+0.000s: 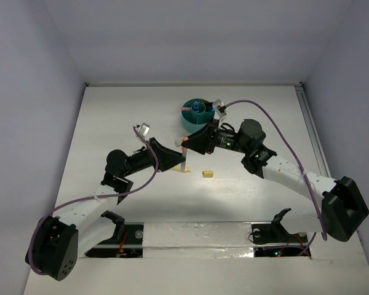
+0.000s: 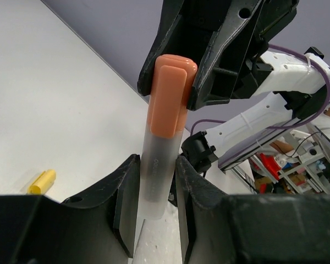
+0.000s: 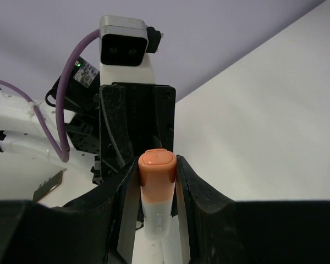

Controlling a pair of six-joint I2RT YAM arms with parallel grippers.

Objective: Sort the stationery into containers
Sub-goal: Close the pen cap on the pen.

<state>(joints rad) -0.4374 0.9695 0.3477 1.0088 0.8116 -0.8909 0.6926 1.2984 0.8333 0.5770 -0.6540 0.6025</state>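
Left pincer (image 2: 153, 184) clamps the pale barrel of an orange-capped pen (image 2: 166, 99); right pincer (image 3: 157, 175) pinches its cap, above the table (image 1: 111, 123) near the teal organizer (image 1: 190, 125). Left should probably release only once right's hold is firm.

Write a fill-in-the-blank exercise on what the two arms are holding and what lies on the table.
The marker has an ____ cap. The left gripper clamps its pale body, and the right gripper clamps its ____. The small bit lying loose on the table is ____ in colour.
Missing words: orange; cap; yellow.
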